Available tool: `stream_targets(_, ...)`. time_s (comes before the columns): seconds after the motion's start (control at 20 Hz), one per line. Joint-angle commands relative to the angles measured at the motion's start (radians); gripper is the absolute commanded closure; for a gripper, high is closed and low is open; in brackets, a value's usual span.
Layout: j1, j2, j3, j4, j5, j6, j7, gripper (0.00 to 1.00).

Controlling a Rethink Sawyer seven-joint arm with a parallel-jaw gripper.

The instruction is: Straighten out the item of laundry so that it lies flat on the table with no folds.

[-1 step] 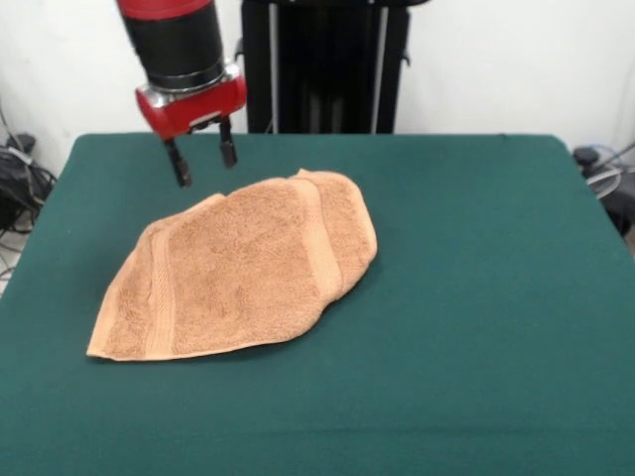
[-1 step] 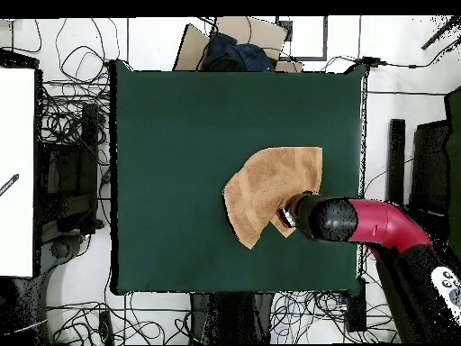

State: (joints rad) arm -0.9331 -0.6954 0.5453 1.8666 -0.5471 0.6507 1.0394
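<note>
Orange-tan terry towel (image 1: 238, 273) is lying folded over itself on the dark green felt table (image 1: 476, 297), making a rough fan shape w/ a rounded edge twd 2 o'clock and a pointed corner twd 8 o'clock in the front view. Nubby pile is showing, w/ smoother woven bands crossing near both ends. Red-and-black gripper (image 1: 203, 162) is hanging above the table just off the towel's 11 o'clock edge, black fingers spread apart, gripping nothing. Wide bare felt is lying open at 3 and 6 o'clock. Cables are crowding the floor around the table.
</note>
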Motion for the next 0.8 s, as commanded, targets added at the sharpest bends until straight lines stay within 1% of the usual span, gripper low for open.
stream_targets(0.05, 0.045, -0.025, -0.089, 0.154, 0.038, -0.129, 0.285, 0.0)
stream_targets(0.2, 0.054, -0.018, -0.107, 0.162, 0.045, -0.152, 0.285, 0.0)
stream_targets(0.4, 0.083, -0.048, -0.145, 0.189, 0.067, -0.147, 0.294, 0.0)
stream_targets(0.5, 0.1, -0.065, -0.169, 0.215, 0.078, -0.16, 0.307, 0.0)
stream_targets(0.65, 0.124, -0.099, -0.197, 0.278, 0.094, -0.214, 0.341, 0.0)
stream_targets(0.8, 0.153, -0.113, -0.224, 0.323, 0.116, -0.266, 0.368, 0.0)
